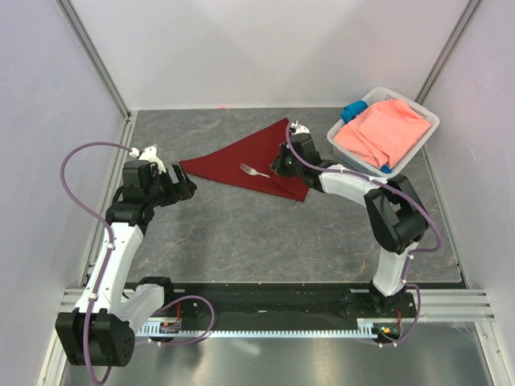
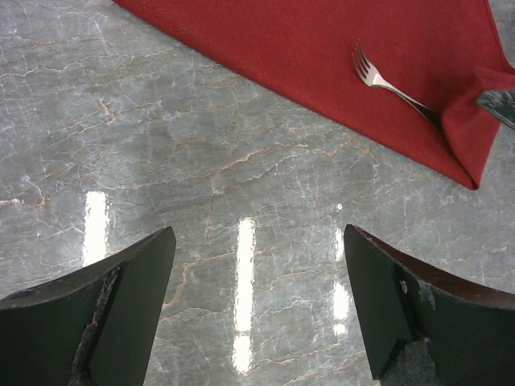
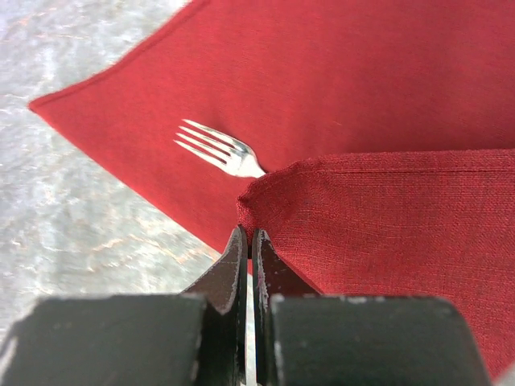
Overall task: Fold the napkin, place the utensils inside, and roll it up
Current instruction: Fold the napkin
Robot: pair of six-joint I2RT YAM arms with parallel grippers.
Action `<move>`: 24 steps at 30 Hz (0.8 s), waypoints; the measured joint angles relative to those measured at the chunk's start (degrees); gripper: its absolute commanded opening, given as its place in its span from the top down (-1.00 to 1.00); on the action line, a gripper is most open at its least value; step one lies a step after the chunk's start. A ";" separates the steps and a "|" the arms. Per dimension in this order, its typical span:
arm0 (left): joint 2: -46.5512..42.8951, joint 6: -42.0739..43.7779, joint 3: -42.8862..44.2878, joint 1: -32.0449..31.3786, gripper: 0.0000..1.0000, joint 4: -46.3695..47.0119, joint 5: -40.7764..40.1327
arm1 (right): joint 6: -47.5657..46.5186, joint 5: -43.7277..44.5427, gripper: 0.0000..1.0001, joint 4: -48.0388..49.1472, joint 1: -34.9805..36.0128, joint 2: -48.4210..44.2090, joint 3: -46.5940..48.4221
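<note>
Maroon napkin (image 1: 233, 165) lies as a folded triangle mid-frame on the bench (image 1: 241, 233), with the fork (image 1: 254, 170) on top. Right pincer (image 3: 248, 241), pressed together, pinches a napkin corner lifted over the fork handle, likely to wrap the utensil in. Left pincer (image 2: 257, 241) is spread and empty over bare bench left of the cloth, probably waiting. White basket (image 1: 429, 115) at upper right holds a salmon-pink cloth (image 1: 382, 133) and a small blue cloth (image 1: 352, 111).

Bare tabletop (image 1: 265, 233) before napkin (image 1: 257, 149); basket (image 1: 412, 105) blocks far right corner.
</note>
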 measured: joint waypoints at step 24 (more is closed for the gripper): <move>0.00 0.00 0.00 -0.22 -0.85 0.00 0.11 | 3.87 -2.47 1.00 2.78 4.37 12.48 12.39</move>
